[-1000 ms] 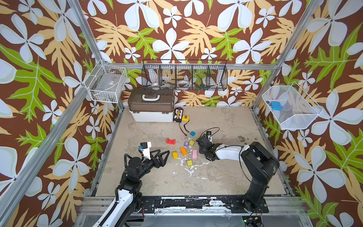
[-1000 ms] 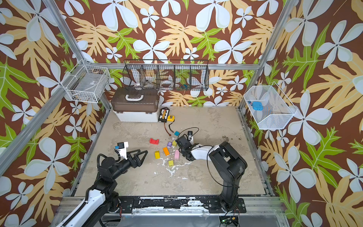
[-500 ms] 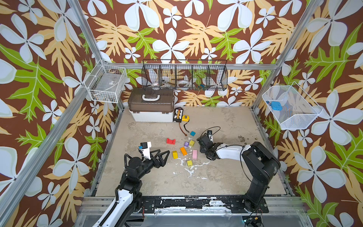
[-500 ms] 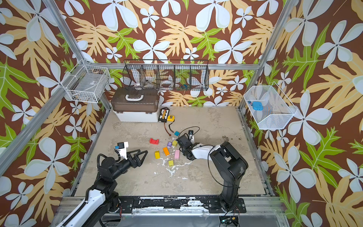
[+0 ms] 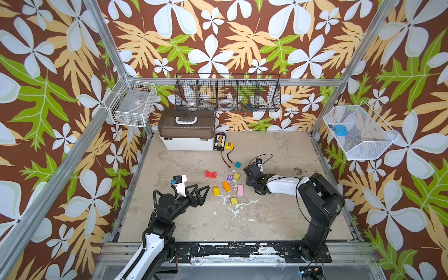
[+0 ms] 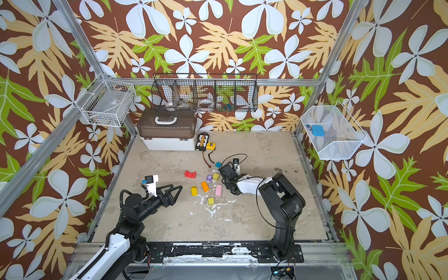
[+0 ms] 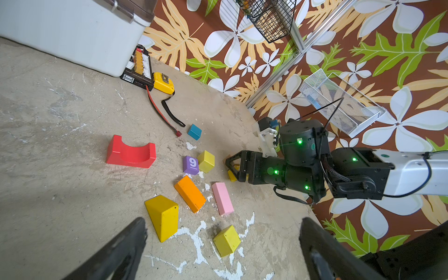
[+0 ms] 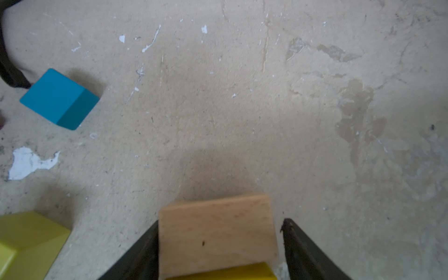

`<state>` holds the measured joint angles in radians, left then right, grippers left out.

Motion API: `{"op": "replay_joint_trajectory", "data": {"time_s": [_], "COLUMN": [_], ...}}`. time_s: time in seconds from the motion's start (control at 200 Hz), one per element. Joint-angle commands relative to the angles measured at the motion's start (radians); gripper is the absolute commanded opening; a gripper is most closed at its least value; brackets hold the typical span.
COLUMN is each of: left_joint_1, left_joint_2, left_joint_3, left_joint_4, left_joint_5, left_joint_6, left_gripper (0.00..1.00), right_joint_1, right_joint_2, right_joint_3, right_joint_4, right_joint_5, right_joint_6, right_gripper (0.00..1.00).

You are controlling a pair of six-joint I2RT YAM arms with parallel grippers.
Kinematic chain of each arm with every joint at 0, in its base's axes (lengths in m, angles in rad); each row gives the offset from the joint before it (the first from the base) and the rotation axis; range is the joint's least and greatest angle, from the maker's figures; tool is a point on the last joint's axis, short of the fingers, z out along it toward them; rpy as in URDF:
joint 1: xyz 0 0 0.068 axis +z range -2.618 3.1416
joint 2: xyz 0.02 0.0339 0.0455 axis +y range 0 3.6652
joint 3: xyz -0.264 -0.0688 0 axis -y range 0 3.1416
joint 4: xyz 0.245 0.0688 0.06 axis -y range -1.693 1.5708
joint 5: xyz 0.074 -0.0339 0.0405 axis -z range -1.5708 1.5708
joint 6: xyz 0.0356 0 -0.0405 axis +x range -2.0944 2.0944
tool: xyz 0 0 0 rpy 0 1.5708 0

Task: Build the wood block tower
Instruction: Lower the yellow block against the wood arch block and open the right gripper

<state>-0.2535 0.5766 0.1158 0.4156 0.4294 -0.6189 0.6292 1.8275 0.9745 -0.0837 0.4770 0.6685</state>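
Note:
Loose wood blocks lie mid-floor in both top views: a red arch (image 5: 210,174), a purple "9" cube (image 5: 229,178), a yellow wedge (image 5: 216,190), an orange bar (image 5: 226,186), a pink bar (image 5: 240,190), a teal cube (image 5: 237,164) and yellow-green cubes (image 5: 234,201). My right gripper (image 8: 220,223) sits low at their right edge. It is open around a tan block (image 8: 217,230) resting on a yellow block (image 8: 225,272), with one finger against the tan block and a gap at the other. That pair is the only stack of the tower. My left gripper (image 7: 223,221) hovers wide open and empty, left of the blocks.
A brown-lidded white toolbox (image 5: 186,131) stands at the back, with a black charger board (image 5: 220,141), a yellow tape measure (image 5: 228,145) and a trailing cable beside it. Wire baskets hang on the walls. White paint chips mark the floor near the blocks.
The right gripper's jaws have widened a little around the tan block. Both arms stay where they were.

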Motion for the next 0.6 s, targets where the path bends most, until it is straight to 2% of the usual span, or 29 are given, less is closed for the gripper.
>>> {"op": "replay_joint_trajectory", "data": {"time_s": [0.0,0.195,0.25,0.595], "left_joint_1": [0.0,0.0,0.0,0.0], "left_joint_2": [0.0,0.0,0.0,-0.004], "left_joint_3": [0.006,0.006,0.007,0.005], "left_joint_4": [0.004,0.005,0.003,-0.003], "left_joint_5": [0.004,0.005,0.004,0.006], "left_joint_6": [0.007,0.008,0.007,0.008], "left_gripper": [1.0,1.0,1.0,1.0], "right_joint_1": [-0.009,-0.021,-0.036,-0.164], "right_joint_2": [-0.012,-0.052,-0.058,-0.009], "right_joint_3": [0.019,0.064,0.081,0.181], "right_joint_4": [-0.016,-0.054,-0.063,-0.102], "right_joint_5": [-0.001,0.011,0.002,-0.178], "right_joint_6": [-0.018,-0.047,-0.058,-0.165], "right_gripper": [0.8,0.83,0.8,0.47]}}
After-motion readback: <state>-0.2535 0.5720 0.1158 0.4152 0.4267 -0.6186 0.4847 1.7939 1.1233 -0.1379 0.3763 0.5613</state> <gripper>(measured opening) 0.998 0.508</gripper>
